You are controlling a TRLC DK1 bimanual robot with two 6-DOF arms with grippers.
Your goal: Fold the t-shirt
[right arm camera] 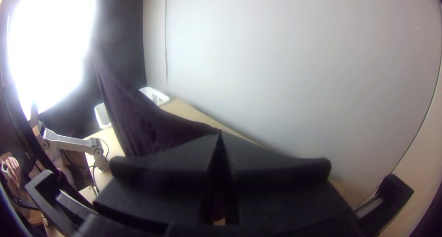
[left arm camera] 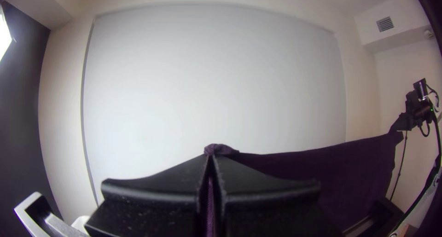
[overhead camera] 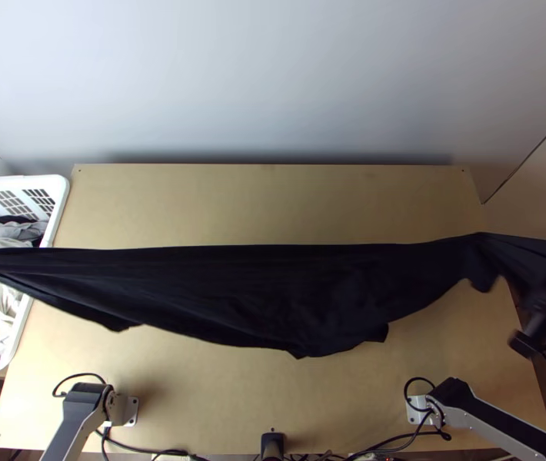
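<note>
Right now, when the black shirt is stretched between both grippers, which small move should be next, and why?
I would probably lower the left gripper and right gripper together, keeping their spacing: both pinch the t-shirt, which hangs stretched above the table and seems ready for laying down.

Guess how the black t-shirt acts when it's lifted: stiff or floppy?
Probably floppy: the t-shirt bunches at the left fingers and its lower edge hangs unevenly. Likely light too: two pinches seem to hold it up.
</note>
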